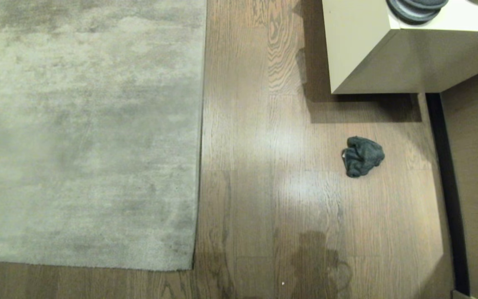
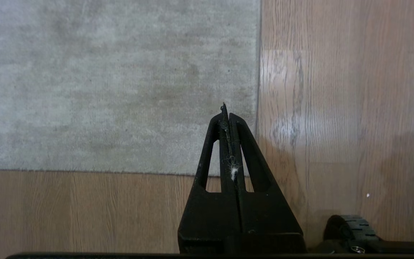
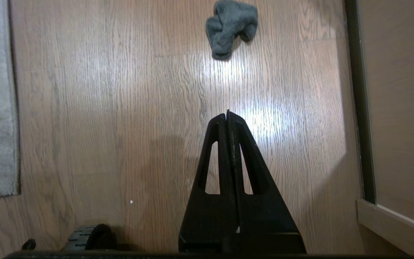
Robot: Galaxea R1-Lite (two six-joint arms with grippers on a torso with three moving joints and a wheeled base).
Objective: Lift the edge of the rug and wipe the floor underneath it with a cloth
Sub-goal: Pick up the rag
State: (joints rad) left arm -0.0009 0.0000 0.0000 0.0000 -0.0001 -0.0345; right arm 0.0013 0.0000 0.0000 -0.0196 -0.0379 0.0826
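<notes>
Rug flat, cloth unclaimed
Cloth (image 3: pixel 231 28) lies ahead of the closed, empty right gripper (image 3: pixel 227 114); left gripper (image 2: pixel 225 108), closed, overlooks the rug edge (image 2: pixel 258 72).

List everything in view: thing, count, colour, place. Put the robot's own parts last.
rug: one, pale grey-beige, flat on the robot's left; rug edge straight, corner near.
floor: light brown wooden planks, slight sheen.
cloth: one, dark grey-teal, crumpled on the floor to the right, apart from the rug.
cabinet: one, cream, far right.
dark rounded items: on the cabinet top, cut off, count unclear.
wheel: black, partly seen by the base.
left gripper: black, fingers shut, empty, above the rug corner.
right gripper: black, fingers shut, empty, above bare floor.
</notes>
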